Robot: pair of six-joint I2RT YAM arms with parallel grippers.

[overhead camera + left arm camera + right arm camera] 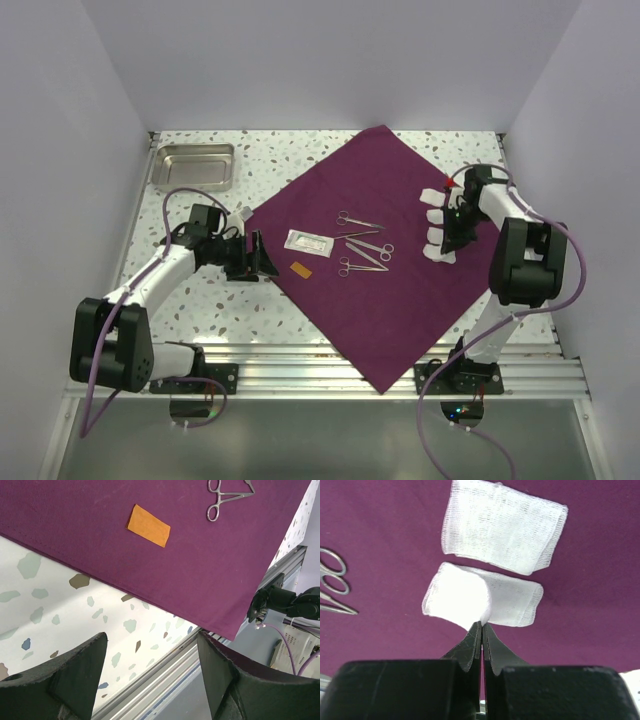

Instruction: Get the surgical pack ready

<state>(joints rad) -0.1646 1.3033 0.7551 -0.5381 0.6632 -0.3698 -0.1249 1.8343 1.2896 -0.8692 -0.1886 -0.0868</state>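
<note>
The surgical pack is a deep purple cloth (400, 300) spread flat as a diamond on the table. On it lie three scissor-like instruments (362, 245), a white packet (307, 242) and an orange tab (301, 270). Several white gauze squares (433, 203) lie in a column near its right corner. My right gripper (450, 232) is shut on the near edge of one gauze square (480, 600), with another square (505, 525) lying just beyond it. My left gripper (262, 256) is open and empty at the cloth's left edge (200, 565), low over the bare table, with the orange tab (148, 525) ahead.
A metal tray (192, 163) sits at the back left of the speckled table. An aluminium rail (300, 352) runs along the near edge, and the cloth's front corner overhangs it. White walls close in on three sides.
</note>
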